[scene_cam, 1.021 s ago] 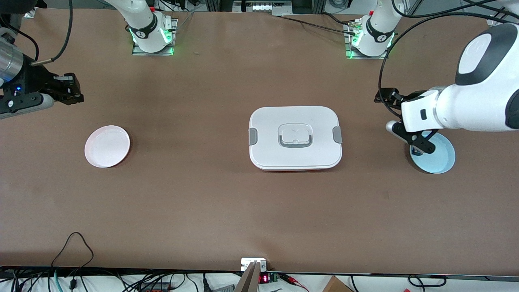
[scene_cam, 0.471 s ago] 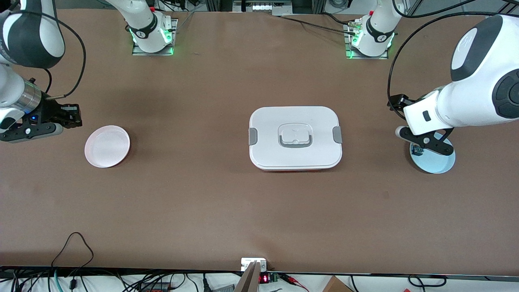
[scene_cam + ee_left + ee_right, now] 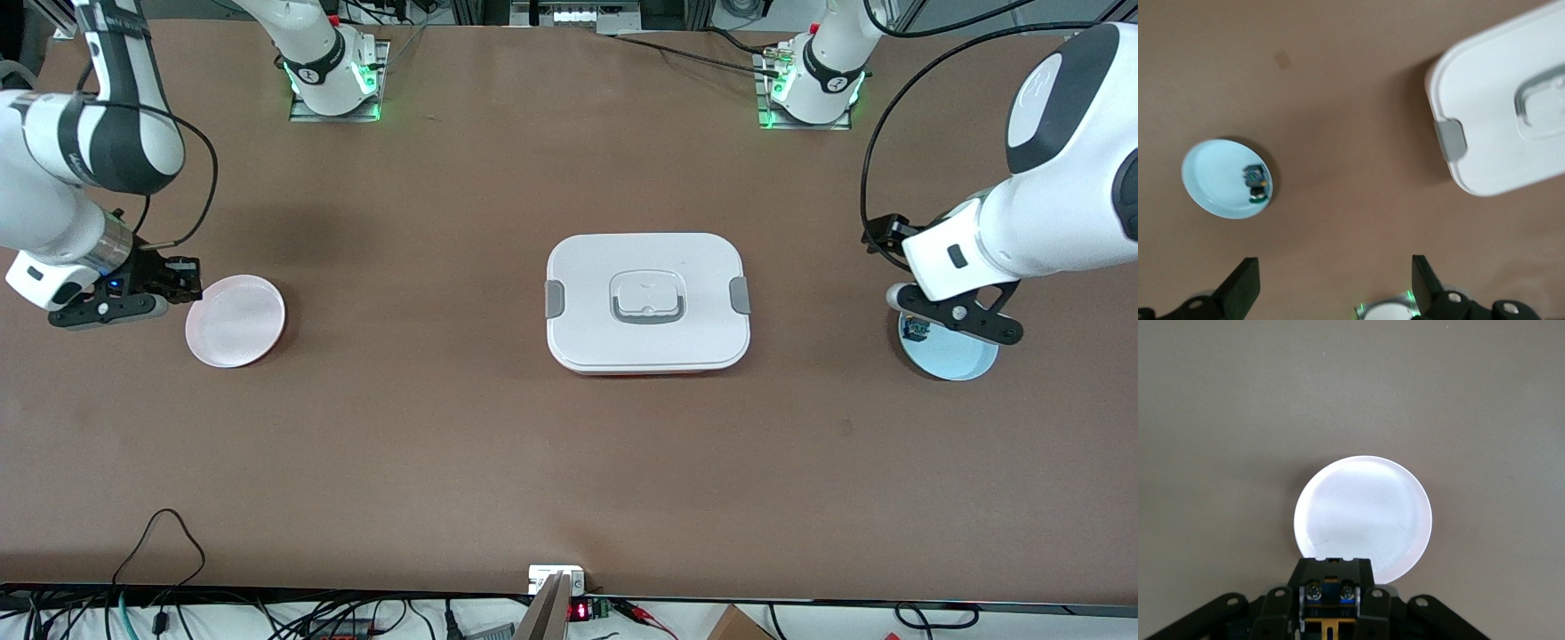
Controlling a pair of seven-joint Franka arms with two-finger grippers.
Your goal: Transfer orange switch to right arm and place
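Note:
The orange switch shows in the right wrist view. My right gripper (image 3: 185, 281) hangs at the rim of the pink-white plate (image 3: 236, 320), toward the right arm's end of the table. In the right wrist view its fingers stand a little apart at the plate's near rim, and the gripper holds the switch between them. My left gripper (image 3: 956, 320) is open and empty over the light blue plate (image 3: 960, 363). In the left wrist view its jaws (image 3: 1335, 283) stand wide apart above bare table, with the blue plate (image 3: 1208, 180) off to one side.
A small part with a green cap and bluish body (image 3: 914, 331) lies on the blue plate; it also shows in the left wrist view (image 3: 1256, 185). A white lidded box with grey clips (image 3: 647, 302) sits mid-table, and one end of it shows in the left wrist view (image 3: 1498, 113).
The right arm has swung in from the table's end and come down beside the pink-white plate. The left gripper has shifted over the blue plate toward the left arm's end.

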